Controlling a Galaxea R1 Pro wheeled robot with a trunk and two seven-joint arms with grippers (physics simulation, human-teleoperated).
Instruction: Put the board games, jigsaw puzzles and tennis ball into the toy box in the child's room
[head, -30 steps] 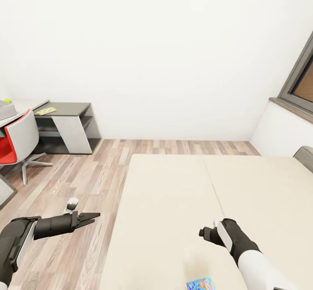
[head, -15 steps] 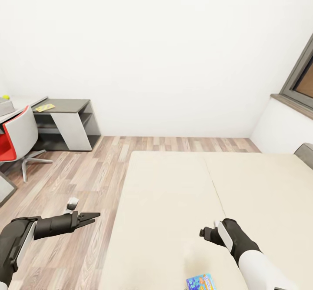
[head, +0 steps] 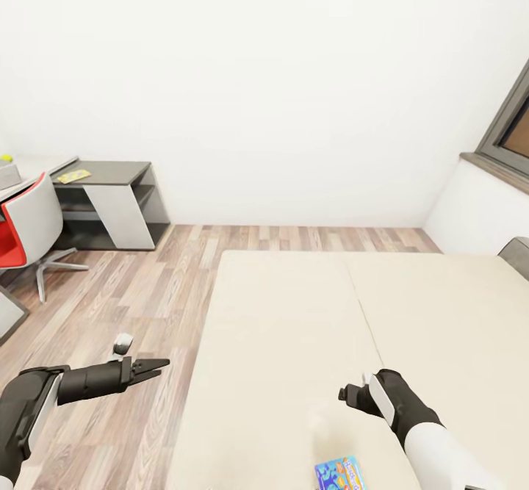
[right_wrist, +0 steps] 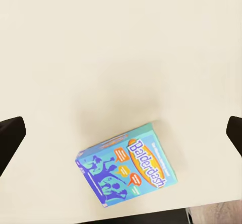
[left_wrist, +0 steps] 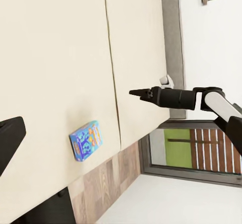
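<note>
Black pincers [head: 150, 367], seemingly white-sleeved arms

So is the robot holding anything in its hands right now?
No, nothing. The board game lies flat on the bed, under the open right gripper. The left gripper hangs over the floor.

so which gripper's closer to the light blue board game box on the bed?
Right. The right gripper hovers over the beige mattress just above the light blue board game box; the left gripper is off the bed's side, over the wood floor.
</note>
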